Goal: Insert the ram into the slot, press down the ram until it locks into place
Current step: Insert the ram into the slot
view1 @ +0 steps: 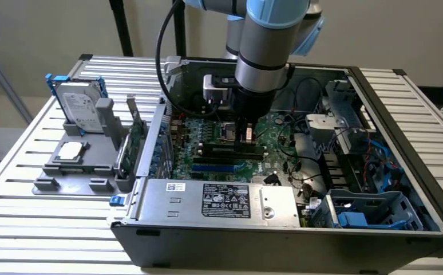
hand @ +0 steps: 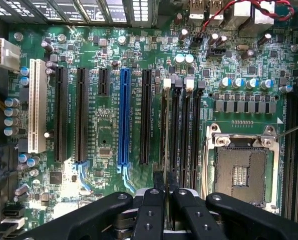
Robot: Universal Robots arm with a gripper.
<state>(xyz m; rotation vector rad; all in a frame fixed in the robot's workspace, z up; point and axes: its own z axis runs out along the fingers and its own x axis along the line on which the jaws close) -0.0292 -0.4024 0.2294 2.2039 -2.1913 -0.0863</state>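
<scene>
My gripper reaches down into the open computer case, onto the green motherboard. In the wrist view its two black fingers stand almost together, shut on the ram. The ram is seen edge-on as a thin green-brown strip running away from the fingertips. It lies along the outermost slot of a bank of parallel black memory sockets, the one with a white latch at its far end. Whether the ram is seated or locked in that slot cannot be told.
A long blue slot and several black card slots lie beside the memory bank, with a CPU socket on its other side. The case holds a metal power supply, cables and a drive cage. A hard drive stands on a grey fixture outside.
</scene>
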